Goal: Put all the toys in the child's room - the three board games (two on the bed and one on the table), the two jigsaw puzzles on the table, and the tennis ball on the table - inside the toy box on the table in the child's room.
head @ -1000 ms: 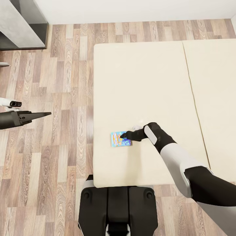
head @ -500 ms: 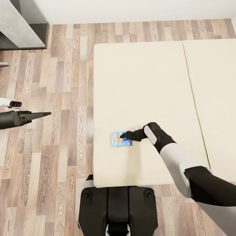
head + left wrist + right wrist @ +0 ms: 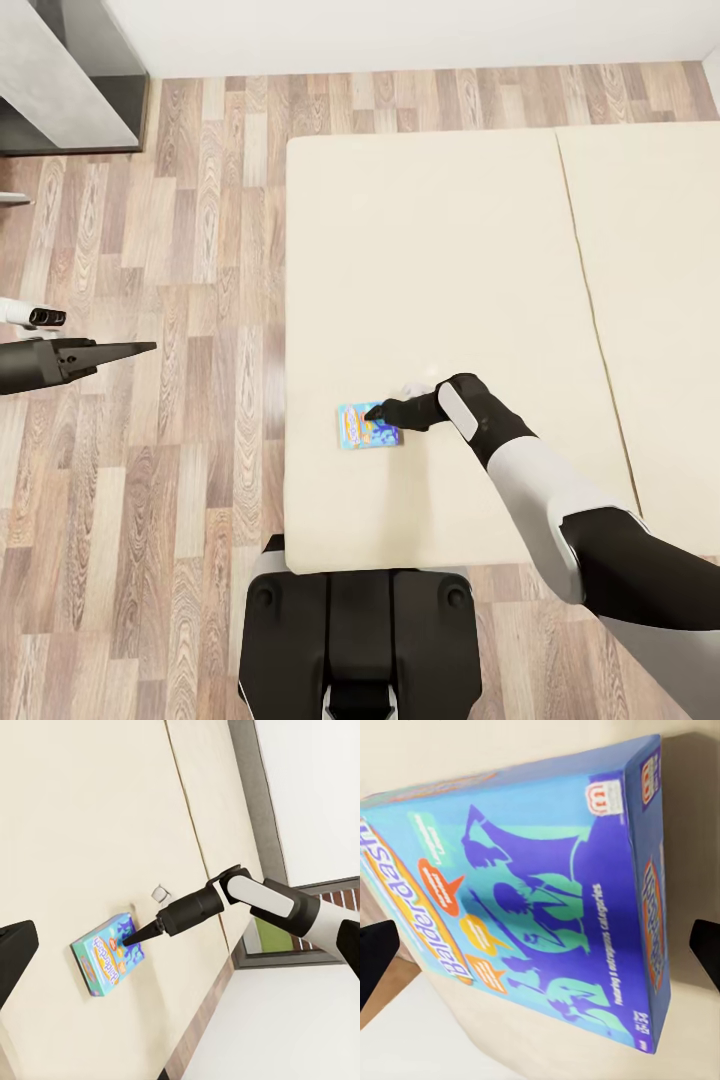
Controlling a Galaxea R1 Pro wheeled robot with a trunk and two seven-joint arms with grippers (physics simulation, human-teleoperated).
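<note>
Head view: right gripper spread open, tips over blue game box lying flat near bed edge. Box just below tips. Risk: fingers straddle poorly, box slides off toward floor. Left gripper well apart, spread open.

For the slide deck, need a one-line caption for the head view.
Right hand poised over the blue board game lying near the bed edge; left hand idle over wood floor.

Blue board game box: "Balderdash" title; small print unreadable.
</note>
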